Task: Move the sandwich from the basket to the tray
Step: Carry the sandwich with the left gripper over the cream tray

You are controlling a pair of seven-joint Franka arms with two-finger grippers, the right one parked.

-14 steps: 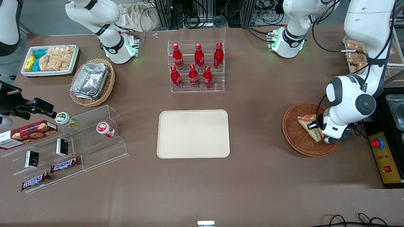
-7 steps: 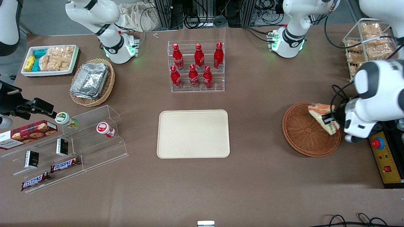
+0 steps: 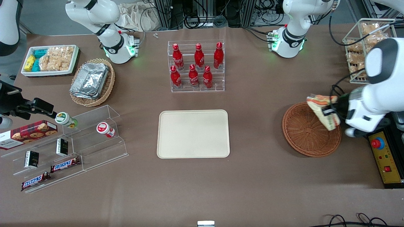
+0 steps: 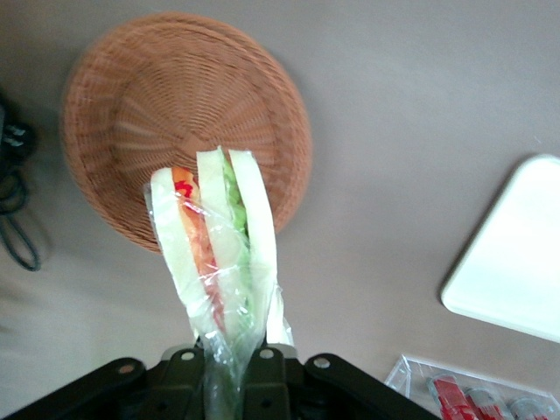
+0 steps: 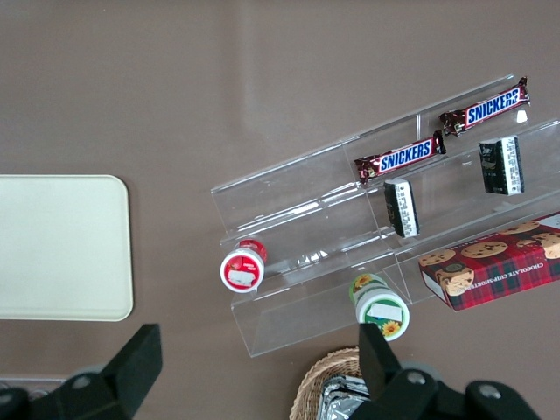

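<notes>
My left arm's gripper [image 3: 332,113] is shut on the sandwich [image 3: 322,110], a wrapped wedge of pale bread with green and red-orange filling. It holds the sandwich in the air above the edge of the round reddish-brown wicker basket [image 3: 303,132] toward the working arm's end. The basket holds nothing. In the left wrist view the sandwich [image 4: 219,254] hangs from the gripper [image 4: 229,376] over the basket [image 4: 149,105]. The cream-beige tray [image 3: 193,133] lies flat at the table's middle, bare, well away from the gripper; its corner shows in the left wrist view [image 4: 516,262].
A clear rack of red bottles [image 3: 196,66] stands farther from the front camera than the tray. A wire rack of bagged snacks [image 3: 363,47] and a yellow control box [image 3: 386,157] lie by the working arm. Clear shelves with snacks [image 3: 63,148], a foil-tray basket [image 3: 91,82] and a white bin [image 3: 50,60] lie toward the parked arm's end.
The gripper has lifted the sandwich out of the basket, up and a little farther from the front camera. The basket now lies bare.
</notes>
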